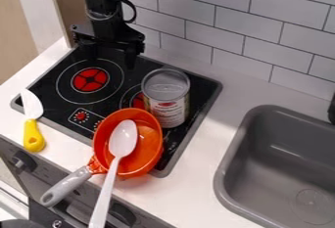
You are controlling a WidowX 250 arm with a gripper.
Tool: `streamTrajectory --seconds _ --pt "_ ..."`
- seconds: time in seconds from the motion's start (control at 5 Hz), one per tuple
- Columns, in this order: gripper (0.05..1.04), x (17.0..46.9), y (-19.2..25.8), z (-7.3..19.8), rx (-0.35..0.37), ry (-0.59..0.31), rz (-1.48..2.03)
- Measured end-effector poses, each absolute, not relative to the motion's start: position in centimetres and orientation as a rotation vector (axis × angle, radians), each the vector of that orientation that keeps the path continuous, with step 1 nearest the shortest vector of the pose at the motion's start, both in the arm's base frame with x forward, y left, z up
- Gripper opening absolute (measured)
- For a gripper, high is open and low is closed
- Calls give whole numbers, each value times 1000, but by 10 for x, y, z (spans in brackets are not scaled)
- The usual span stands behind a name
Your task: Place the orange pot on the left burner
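The orange pot (150,143) lies at the front right of the black stove top, overlapping its front edge, with its grey handle pointing to the lower left. A white spoon (123,139) rests in it, its long handle hanging out over the counter's front. The left burner (90,79) shows red with a white ring around it and nothing on it. My gripper (111,57) hangs over the back left of the stove, behind that burner, apart from the pot. Its fingers are spread, with nothing between them.
A metal can (166,97) stands right behind the pot, partly covering the right burner (137,101). A yellow-handled knife (33,119) lies at the stove's left edge. The grey sink (229,173) is on the right, and a tiled wall (235,19) rises behind.
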State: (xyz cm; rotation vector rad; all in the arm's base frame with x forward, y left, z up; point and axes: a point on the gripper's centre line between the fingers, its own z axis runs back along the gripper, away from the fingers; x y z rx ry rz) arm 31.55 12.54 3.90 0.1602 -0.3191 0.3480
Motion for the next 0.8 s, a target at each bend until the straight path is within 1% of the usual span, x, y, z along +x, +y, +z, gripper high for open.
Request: streamTrajectory --seconds 0.2,0.4,0.6,0.8 --pt "999 311 123 29 151 -284 349" --pt "999 302 126 26 133 -246 310" --pt "999 285 134 36 99 -233 222" --pt "999 262 140 42 84 -200 133"
